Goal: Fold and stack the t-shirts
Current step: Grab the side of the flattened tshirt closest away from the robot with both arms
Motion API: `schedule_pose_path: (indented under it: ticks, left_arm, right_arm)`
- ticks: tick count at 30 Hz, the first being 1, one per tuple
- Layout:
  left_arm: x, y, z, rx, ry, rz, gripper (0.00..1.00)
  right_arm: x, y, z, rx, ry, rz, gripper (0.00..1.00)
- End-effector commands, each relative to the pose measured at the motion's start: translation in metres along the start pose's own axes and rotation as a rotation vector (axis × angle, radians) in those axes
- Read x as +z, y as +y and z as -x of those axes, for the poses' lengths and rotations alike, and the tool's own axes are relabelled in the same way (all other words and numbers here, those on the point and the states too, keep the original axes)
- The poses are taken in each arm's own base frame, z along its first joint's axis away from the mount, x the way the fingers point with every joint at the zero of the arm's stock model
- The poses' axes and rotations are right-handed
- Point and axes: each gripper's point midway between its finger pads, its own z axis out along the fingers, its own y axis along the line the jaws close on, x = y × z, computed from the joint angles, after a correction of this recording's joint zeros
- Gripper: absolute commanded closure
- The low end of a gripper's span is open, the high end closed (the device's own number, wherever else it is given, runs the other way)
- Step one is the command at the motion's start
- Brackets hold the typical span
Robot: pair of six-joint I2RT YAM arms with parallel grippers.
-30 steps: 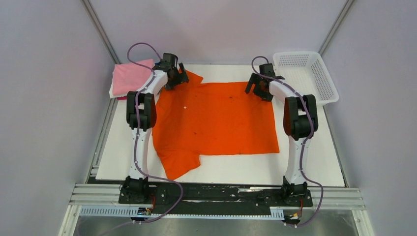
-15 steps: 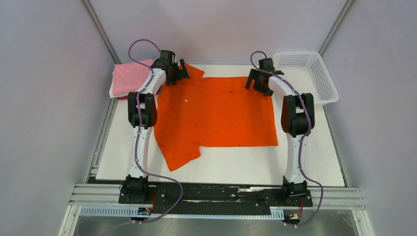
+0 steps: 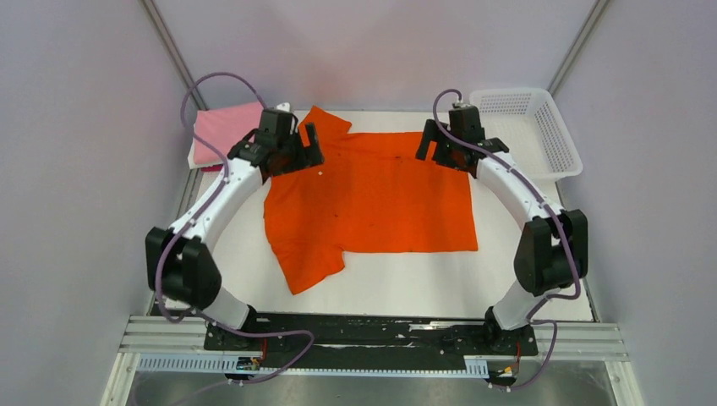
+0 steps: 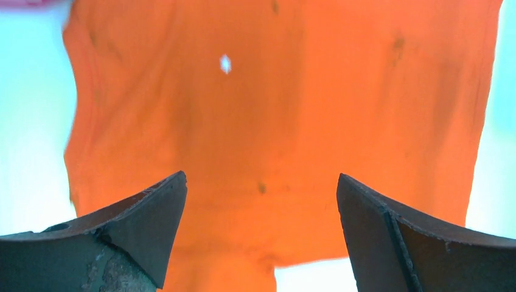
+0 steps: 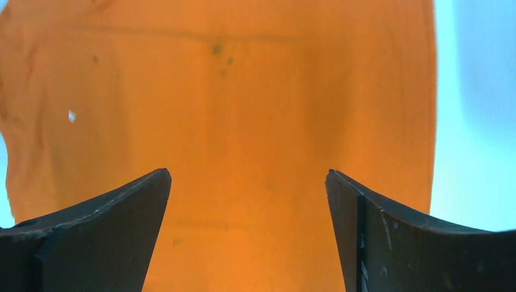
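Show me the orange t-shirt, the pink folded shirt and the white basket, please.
orange t-shirt [image 3: 372,199]: overhead view, middle of its body.
pink folded shirt [image 3: 218,134]: overhead view, its exposed top face.
white mesh basket [image 3: 558,134]: overhead view, its right side wall.

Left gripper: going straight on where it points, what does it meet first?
Probably the orange t-shirt: it fills the wrist view between the left gripper's open jaws, nothing in front; depth unclear.

Open strip of table [image 3: 423,293] along near edge; pink shirt [image 3: 221,128] far left; basket [image 3: 551,127] far right
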Motion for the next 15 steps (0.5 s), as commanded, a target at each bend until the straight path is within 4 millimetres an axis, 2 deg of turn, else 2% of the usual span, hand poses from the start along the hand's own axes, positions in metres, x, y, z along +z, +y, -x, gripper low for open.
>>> schedule_pose_path:
  ticks: [1,2,3,4,5,7,10,12,15]
  left_arm:
    - [-0.033,0.026,-0.097,0.016,0.120,0.161,0.00]
    - [-0.049,0.023,-0.112,0.024,0.130,0.166,0.00]
    - [-0.053,0.033,-0.136,0.033,0.176,0.193,0.00]
    - [-0.066,0.034,-0.150,0.028,0.191,0.197,0.00]
    - [-0.069,0.045,-0.170,0.032,0.229,0.222,0.00]
    - [-0.085,0.054,-0.196,0.020,0.266,0.229,0.00]
    - [-0.097,0.071,-0.243,0.020,0.367,0.272,0.00]
    - [-0.100,0.077,-0.263,0.018,0.414,0.289,0.00]
    - [-0.100,0.082,-0.281,-0.002,0.454,0.319,0.00]
  right_arm:
    - [-0.033,-0.002,-0.038,0.115,0.019,0.018,0.00]
    - [-0.042,-0.007,-0.045,0.138,0.016,0.007,0.00]
    - [-0.051,-0.015,-0.054,0.161,0.006,-0.010,0.00]
    - [-0.058,-0.023,-0.062,0.180,-0.001,-0.030,0.00]
    - [-0.066,-0.030,-0.068,0.197,-0.018,-0.046,0.00]
    - [-0.080,-0.045,-0.079,0.235,-0.055,-0.078,0.00]
    - [-0.091,-0.061,-0.092,0.251,-0.099,-0.090,0.00]
    - [-0.093,-0.070,-0.096,0.256,-0.109,-0.112,0.00]
    - [-0.090,-0.078,-0.108,0.259,-0.090,-0.133,0.00]
